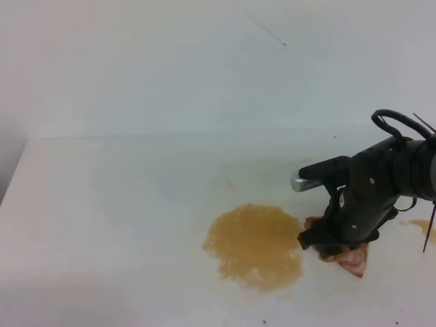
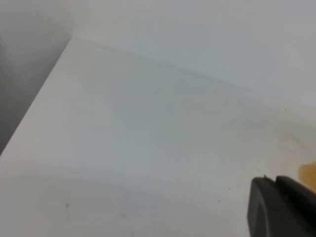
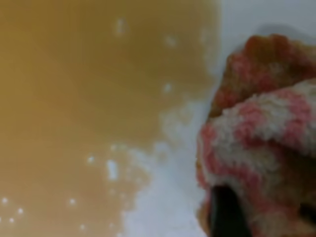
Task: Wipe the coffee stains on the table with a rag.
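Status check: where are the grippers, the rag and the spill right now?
Right gripper down on the rag, grip unclear. Rag at right edge of big coffee stain, stain unwiped; small spot further right. Left gripper idle, away from the spill. Nothing in the way.

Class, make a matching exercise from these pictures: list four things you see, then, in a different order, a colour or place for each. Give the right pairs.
Things:
1. large coffee stain
2. rag
3. right gripper
4. small stain

Descriptions:
A. pink-red and white, bunched
B. black, down on the rag
C. yellowish-brown blotch mid-table
D. faint mark at the right edge

Pairs: 1-C, 2-A, 3-B, 4-D
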